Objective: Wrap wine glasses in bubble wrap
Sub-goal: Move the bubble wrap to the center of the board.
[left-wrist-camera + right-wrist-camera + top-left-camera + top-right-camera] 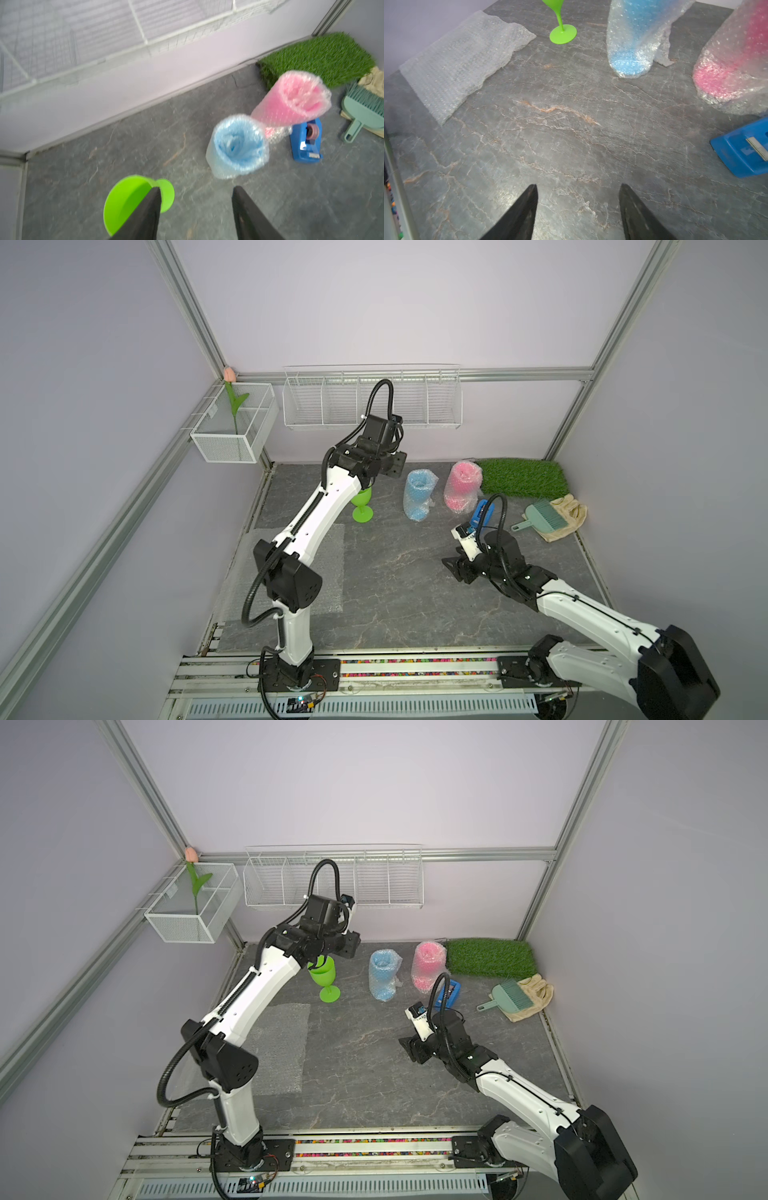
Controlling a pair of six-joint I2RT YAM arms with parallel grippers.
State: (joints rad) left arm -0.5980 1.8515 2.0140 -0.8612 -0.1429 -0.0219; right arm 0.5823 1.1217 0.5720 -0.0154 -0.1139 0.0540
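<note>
1. Your bench [395, 572] is a dark grey, stone-look slab with pale veins, boxed in by lilac walls and aluminium posts.
2. A white wire rack [372, 402] hangs on the far wall, and a mesh basket [232, 439] hangs at the far left.
3. A grass mat [521, 477] fills the far right corner.
4. The green goblet [362, 506] stands bare, far left. To its right stand the blue goblet [419, 495] and the pink goblet [461, 487], each swathed in bubble wrap [664, 52].
5. A spare sheet [278, 1048] lies flat, near left.
6. Your left end effector [196, 188] is released over the green goblet. Your right end effector [578, 185] is released over bare bench.
</note>
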